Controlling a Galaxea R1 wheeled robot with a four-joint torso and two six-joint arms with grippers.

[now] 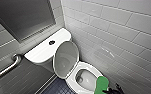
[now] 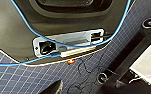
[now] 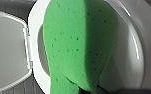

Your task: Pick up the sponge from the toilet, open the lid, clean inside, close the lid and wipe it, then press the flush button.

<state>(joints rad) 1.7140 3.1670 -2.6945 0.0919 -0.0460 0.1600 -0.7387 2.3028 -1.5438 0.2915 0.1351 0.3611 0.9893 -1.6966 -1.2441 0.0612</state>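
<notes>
Porous foam sponge, glossy ceramic toilet, shiny metal rail.

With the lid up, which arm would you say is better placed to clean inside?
Probably right: the right gripper holds the sponge over the open toilet bowl's rim, while the left wrist faces the floor.

Head cam: high up, facing fwd and down, tilted, mid-range on toilet, w/ tank upper left, raised lid centre, tiled wall at right. Right wrist cam: v. close behind sponge, facing past it onto the toilet, lid one side, seat rim the other. It shares sponge, lid and rim w/ head cam. Left wrist cam: close above robot's own dark base, facing down at blue tiled floor. Head cam catches the same floor.
</notes>
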